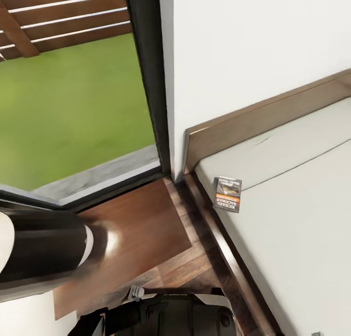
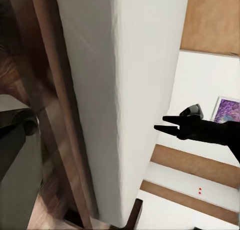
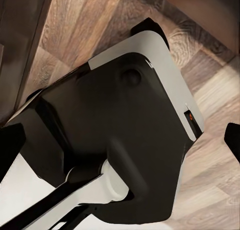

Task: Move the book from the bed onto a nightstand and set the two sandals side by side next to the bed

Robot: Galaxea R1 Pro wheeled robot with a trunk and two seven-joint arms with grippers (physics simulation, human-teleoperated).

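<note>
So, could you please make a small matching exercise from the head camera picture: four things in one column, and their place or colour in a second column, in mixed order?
Things:
1. book
2. nightstand
3. grass
4. headboard

Descriptions:
A. green, seen through the window
B. brown board standing against the white wall
C. lying on the pale mattress, near its corner
D. dark reddish-brown top, between the window and the bed

Pairs: 1-C, 2-D, 3-A, 4-B

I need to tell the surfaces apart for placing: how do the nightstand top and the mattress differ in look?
The nightstand top is dark reddish-brown glossy wood; the mattress is pale grey-white and matte. The nightstand shows nothing lying on it; the mattress carries the book near its corner. Both are flat and sit by the headboard.
</note>
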